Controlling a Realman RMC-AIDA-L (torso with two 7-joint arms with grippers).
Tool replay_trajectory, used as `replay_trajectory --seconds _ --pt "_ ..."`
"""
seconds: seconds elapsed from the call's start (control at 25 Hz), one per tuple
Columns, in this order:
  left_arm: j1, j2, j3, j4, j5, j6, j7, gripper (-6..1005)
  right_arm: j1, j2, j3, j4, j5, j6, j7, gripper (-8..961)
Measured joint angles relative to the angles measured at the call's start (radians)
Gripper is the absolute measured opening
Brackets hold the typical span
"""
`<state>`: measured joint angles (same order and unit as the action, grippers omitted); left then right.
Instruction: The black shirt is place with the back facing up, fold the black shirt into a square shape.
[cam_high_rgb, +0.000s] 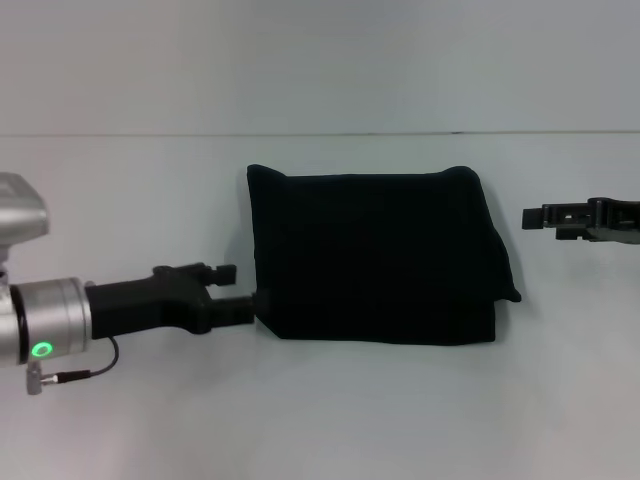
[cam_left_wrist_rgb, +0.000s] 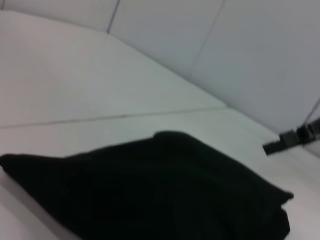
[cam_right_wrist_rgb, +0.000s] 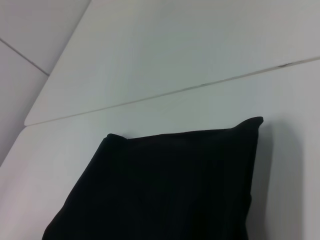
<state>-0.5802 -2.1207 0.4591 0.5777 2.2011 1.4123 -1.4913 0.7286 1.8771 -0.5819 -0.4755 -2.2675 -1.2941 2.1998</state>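
Nearly square, black shirt (cam_high_rgb: 375, 255) mid-table | left gripper (cam_high_rgb: 240, 290) open at its near-left corner: withdraw level | right gripper (cam_high_rgb: 535, 215) by right edge, jaws open.

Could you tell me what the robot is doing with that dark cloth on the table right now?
The black shirt lies on the white table already folded into a compact, roughly rectangular bundle, with no print showing. The left end effector is at the bundle's near left corner, its lower finger reaching the fabric edge; it is open, not gripping. The right end effector hangs off to the shirt's right, apart from it.
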Motion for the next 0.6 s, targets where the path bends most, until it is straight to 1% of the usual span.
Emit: replay_trajectory --seconds 0.12,0.28,0.4,0.48,0.6 --pt "0.000 -0.008 0.034 0.010 0.000 -0.008 0.005 789 0.000 0.000 0.001 0.000 0.000 0.002 0.004 831" --pt "-0.004 -0.016 0.044 0.013 0.000 -0.021 0.029 786 0.003 0.001 0.001 0.000 0.001 0.006 0.004 831" --pt "-0.008 -0.022 0.078 0.011 0.000 -0.052 0.030 785 0.004 0.001 0.001 0.000 0.002 0.009 0.005 832" --pt "-0.008 -0.030 0.103 0.013 0.000 -0.077 0.030 784 0.004 0.001 0.002 0.000 0.002 0.013 0.005 832" --pt "-0.010 -0.039 0.120 0.016 -0.004 -0.099 0.029 782 0.004 0.002 0.003 -0.001 0.003 0.015 0.005 831"
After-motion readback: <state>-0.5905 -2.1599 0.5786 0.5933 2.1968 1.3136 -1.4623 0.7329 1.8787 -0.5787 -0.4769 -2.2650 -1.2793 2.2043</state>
